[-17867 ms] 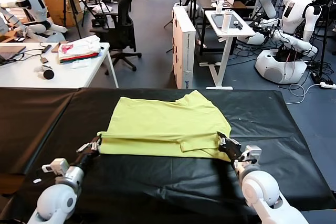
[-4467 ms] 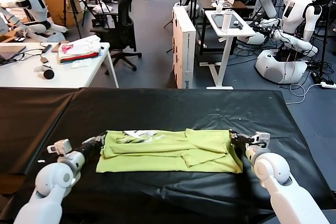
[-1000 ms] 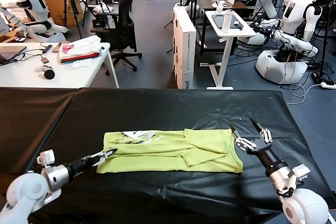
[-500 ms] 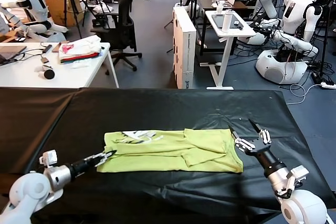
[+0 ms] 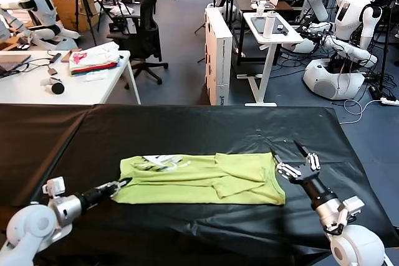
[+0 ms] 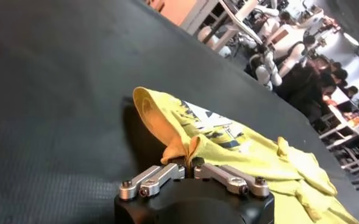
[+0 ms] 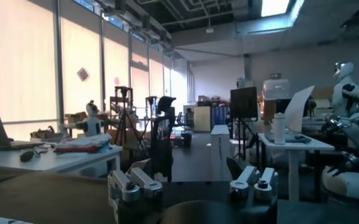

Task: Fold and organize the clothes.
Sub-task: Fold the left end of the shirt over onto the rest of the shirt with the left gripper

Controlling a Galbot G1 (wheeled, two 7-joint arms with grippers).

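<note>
Lime yellow-green cotton, thin and limp: the T-shirt (image 5: 199, 179) lies folded into a long band across the middle of the black-covered table (image 5: 187, 126), its small white-and-dark print (image 5: 156, 163) facing up at the robot's left end. Left gripper (image 5: 117, 186) sits low at the near-left corner of the band; in the left wrist view its fingers (image 6: 176, 163) are pinched together on a bunched bit of the shirt's edge (image 6: 185, 146), and the cloth rises in a small peak there, so the hold looks real though shallow. Right gripper (image 5: 298, 165) hovers just beside the right end of the band, fingers spread wide and holding nothing; its wrist camera looks out level over the room, not down at the cloth. Handling judgement: fabric is light, soft, with no stiffness of its own, so it will sag and drape from any single point and the stacked layers can slide over one another. Not fragile, not slippery against the table cover, but it may drag and wrinkle if pulled flat along the surface. Best purchase seems to be at corners or hem edges, taking all layers in one pinch; a hold on the top layer alone would likely peel the fold open. A matching pinch at the right end would keep the band taut for the next fold.
</note>
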